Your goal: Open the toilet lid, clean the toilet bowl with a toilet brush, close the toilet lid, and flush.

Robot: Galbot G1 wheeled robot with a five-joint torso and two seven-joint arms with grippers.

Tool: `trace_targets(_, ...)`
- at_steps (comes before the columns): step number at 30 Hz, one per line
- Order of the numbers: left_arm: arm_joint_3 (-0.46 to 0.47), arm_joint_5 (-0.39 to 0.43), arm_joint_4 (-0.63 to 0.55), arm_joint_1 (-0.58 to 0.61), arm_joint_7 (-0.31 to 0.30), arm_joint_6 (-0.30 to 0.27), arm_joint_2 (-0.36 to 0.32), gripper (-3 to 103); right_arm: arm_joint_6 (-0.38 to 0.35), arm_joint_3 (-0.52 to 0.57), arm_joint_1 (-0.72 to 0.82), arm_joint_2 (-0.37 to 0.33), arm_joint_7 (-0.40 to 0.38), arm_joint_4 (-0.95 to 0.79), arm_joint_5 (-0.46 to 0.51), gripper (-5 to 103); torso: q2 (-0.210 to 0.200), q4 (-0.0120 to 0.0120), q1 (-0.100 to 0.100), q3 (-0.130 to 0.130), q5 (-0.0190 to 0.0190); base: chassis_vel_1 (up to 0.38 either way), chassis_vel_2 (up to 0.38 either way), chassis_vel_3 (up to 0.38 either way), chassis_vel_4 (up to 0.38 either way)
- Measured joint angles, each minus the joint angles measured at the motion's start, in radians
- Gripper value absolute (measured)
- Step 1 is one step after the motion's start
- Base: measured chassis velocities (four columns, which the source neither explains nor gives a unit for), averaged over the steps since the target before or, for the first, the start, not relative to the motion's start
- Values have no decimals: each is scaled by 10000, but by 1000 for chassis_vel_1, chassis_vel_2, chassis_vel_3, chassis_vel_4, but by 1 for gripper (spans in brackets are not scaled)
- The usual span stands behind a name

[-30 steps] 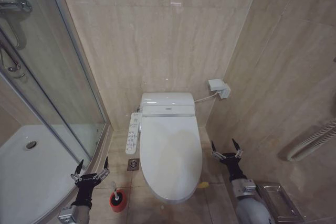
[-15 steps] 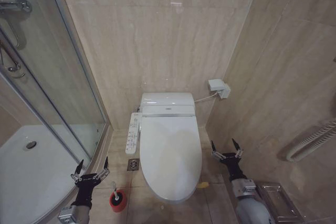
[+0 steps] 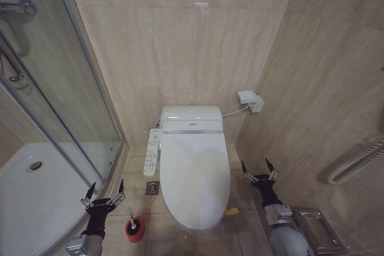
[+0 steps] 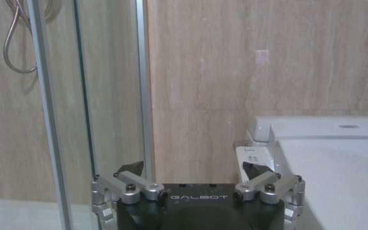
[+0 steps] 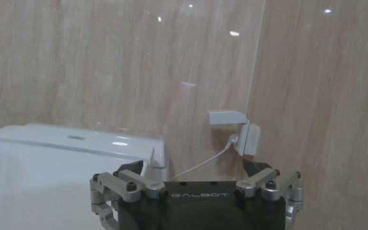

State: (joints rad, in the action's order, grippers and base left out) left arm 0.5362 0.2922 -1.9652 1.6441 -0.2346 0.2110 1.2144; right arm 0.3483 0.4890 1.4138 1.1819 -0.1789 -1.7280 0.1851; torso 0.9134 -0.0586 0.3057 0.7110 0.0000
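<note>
Now the lid lies shut on the bowl, both claws, left and right, spread empty beside it, brush near left: a glossy lid could slip.

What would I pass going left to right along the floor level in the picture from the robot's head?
Shower tray → left claw, open → toilet brush in its red cup → toilet lid, closed → right claw, open → metal tray by the wall.
</note>
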Motion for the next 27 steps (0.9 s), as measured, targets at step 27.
trace_targets(27,0,0,0,0,0,0,0,100,0,0,0,0,0,0,0,100,0,0,2,0,0,0,0,0,0)
